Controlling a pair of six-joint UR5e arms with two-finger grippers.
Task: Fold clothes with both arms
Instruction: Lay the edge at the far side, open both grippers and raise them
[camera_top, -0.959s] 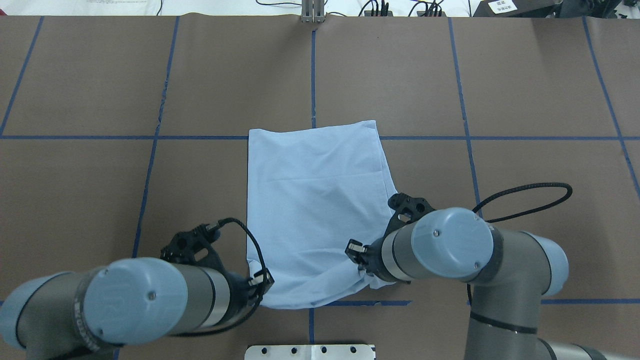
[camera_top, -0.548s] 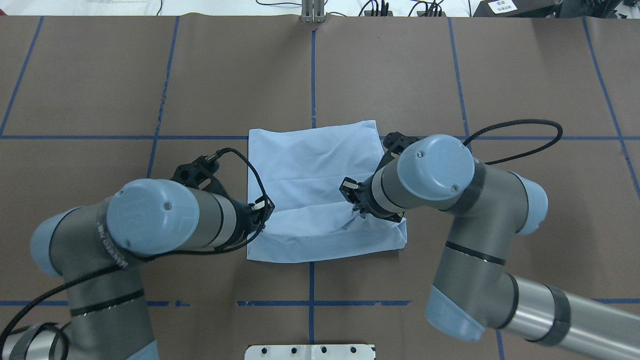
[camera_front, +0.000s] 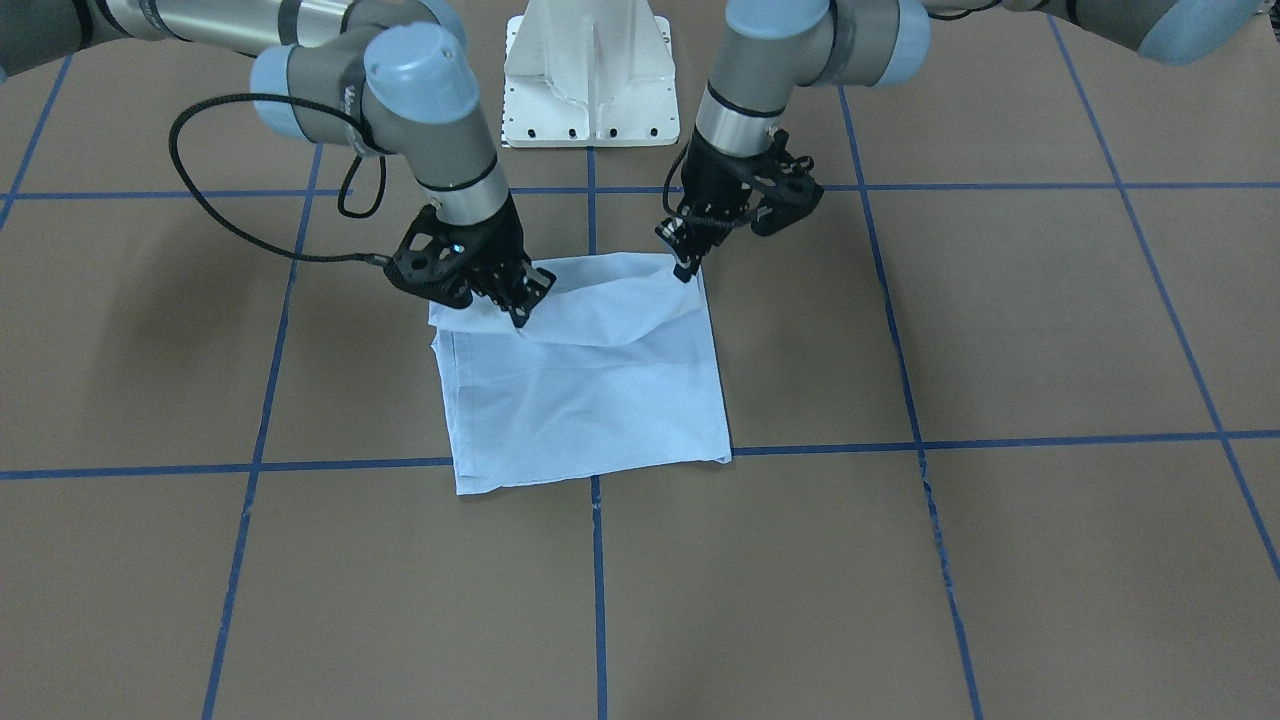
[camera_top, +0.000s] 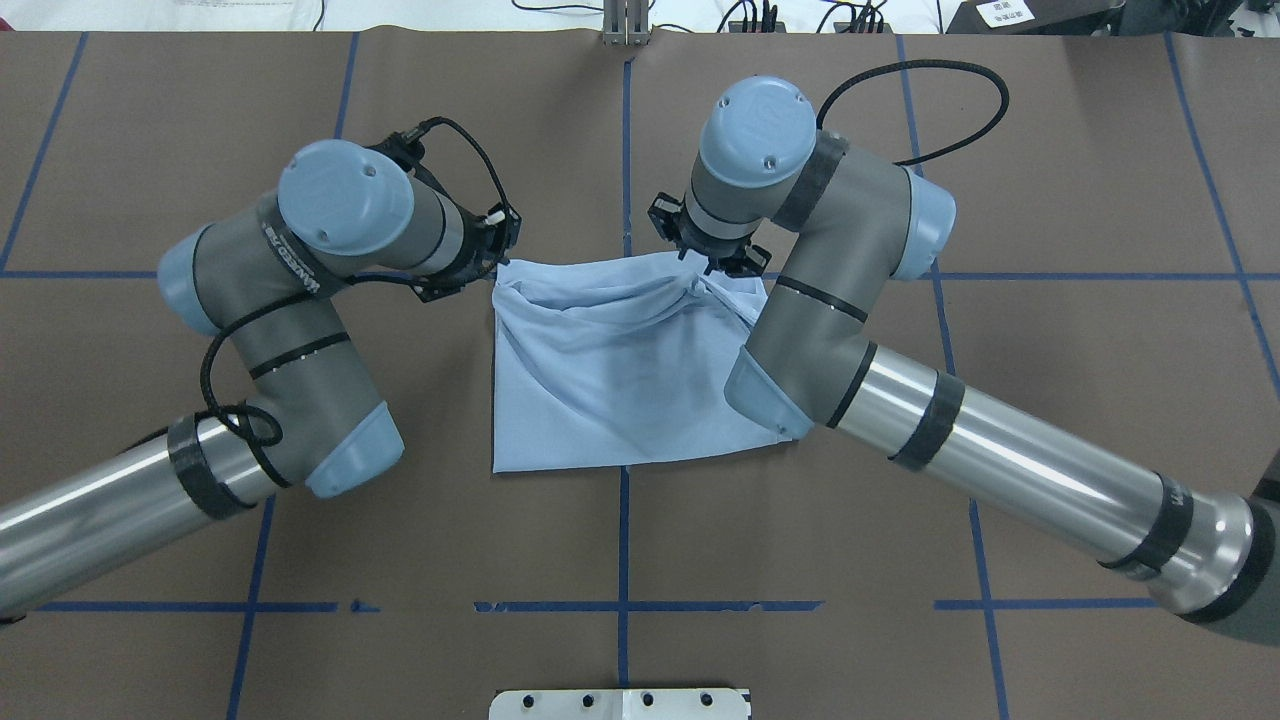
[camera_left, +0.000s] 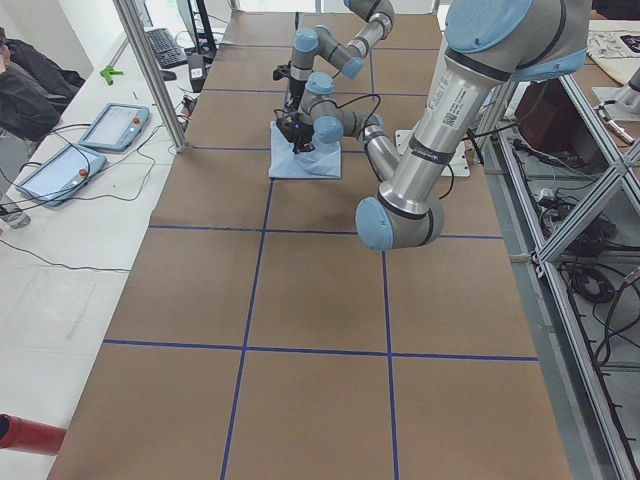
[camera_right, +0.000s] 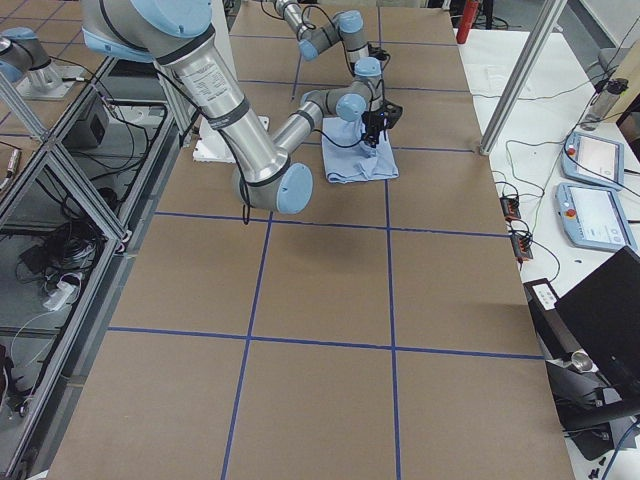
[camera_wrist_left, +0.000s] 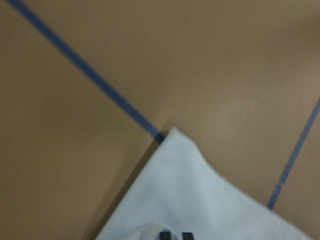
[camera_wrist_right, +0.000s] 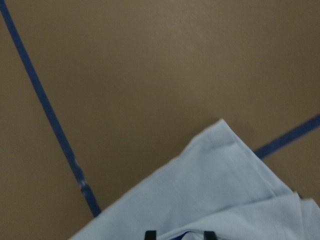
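Observation:
The light blue T-shirt (camera_top: 620, 400) lies mid-table, folded into a rectangle, with its print and collar hidden. My left gripper (camera_top: 494, 264) is opening to let go of one corner of the shirt's turned-over edge. My right gripper (camera_top: 702, 268) is opening to let go of the other corner. That edge is lifted above the rest of the shirt, and the cloth sags between them. In the front-facing view the left gripper (camera_front: 685, 268) is on the right and the right gripper (camera_front: 520, 312) on the left, over the shirt (camera_front: 590, 400). Each wrist view shows a flat shirt corner below (camera_wrist_left: 200, 200) (camera_wrist_right: 210, 200).
The brown table cover is marked with blue tape lines (camera_top: 626, 150). The white pedestal base (camera_front: 590, 70) stands at the robot's edge. Cables and plugs (camera_top: 750, 15) lie along the far edge. Operator tablets (camera_left: 115, 125) sit beside the table.
Both grippers have moved away from the robot, from the shirt's near edge towards its far edge, carrying the gripped edge up and over the rest of the shirt.

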